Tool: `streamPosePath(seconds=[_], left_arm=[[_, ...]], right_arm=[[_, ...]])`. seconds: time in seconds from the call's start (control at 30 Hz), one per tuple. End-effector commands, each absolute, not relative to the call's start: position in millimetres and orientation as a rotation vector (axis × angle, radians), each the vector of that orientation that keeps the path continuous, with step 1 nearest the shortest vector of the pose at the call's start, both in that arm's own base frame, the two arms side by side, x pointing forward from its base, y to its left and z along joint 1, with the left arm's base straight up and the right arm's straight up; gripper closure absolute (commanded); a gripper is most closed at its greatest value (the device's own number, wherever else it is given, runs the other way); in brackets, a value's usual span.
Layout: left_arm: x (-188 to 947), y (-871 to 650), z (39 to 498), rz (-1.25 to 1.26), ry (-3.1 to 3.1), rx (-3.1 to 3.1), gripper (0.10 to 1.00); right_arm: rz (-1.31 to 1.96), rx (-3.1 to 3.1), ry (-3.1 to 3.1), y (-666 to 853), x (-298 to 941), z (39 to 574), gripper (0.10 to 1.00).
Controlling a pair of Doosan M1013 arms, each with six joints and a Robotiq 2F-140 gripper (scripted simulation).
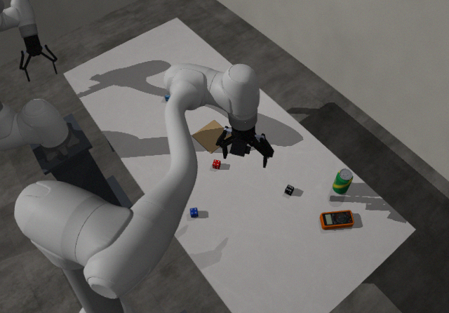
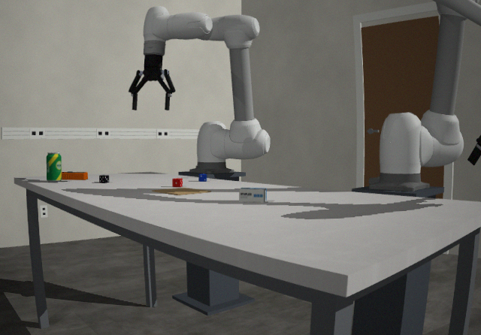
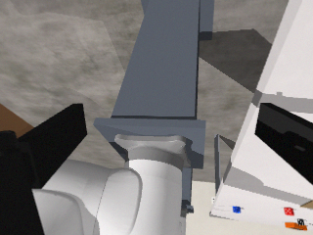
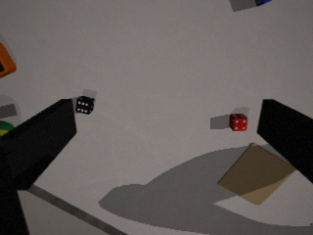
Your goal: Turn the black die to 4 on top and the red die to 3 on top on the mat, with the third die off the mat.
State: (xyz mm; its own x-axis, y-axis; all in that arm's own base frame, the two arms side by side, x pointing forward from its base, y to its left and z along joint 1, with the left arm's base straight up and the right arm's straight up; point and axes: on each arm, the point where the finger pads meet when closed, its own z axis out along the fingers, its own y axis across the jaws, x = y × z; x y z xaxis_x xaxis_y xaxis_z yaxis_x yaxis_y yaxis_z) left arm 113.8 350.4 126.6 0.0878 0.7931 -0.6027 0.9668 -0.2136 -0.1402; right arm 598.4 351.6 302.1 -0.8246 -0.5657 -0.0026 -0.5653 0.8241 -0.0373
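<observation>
The red die (image 1: 216, 164) (image 2: 177, 182) (image 3: 289, 211) (image 4: 239, 122) lies on the table just off the tan mat (image 1: 207, 135) (image 2: 180, 191) (image 4: 254, 171); its upper face looks like the 4. The black die (image 1: 289, 189) (image 2: 104, 179) (image 4: 85, 105) lies farther off; its upper face looks like the 6. The blue die (image 1: 193, 212) (image 2: 202, 177) (image 3: 237, 210) is off the mat near the table edge. My right gripper (image 1: 245, 161) (image 2: 151, 109) (image 4: 167, 116) is open and empty, high above the table. My left gripper (image 1: 42, 76) (image 3: 170, 118) is open and empty, beyond the table's side edge.
A green can (image 1: 342, 181) (image 2: 53, 166) stands beside an orange multimeter (image 1: 337, 220) (image 2: 74, 176), past the black die. A small white and blue box (image 1: 167, 97) (image 2: 252, 194) lies on the other side of the mat. The right arm hangs over the table in the top view.
</observation>
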Motion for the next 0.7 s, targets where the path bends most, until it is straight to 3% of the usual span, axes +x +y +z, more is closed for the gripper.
streamPosePath(seconds=[0.0, 0.67], left_arm=[[96.7, 352.3, 126.0, -0.836, 1.756, 2.044, 0.098], [1.4, 331.3, 121.7, -0.789, 1.779, 1.819, 0.098]], right_arm=[[-0.053, -0.926, 2.986, 351.8, 598.6, 303.1, 0.098], [-0.053, -0.926, 2.986, 351.8, 598.6, 303.1, 0.098]])
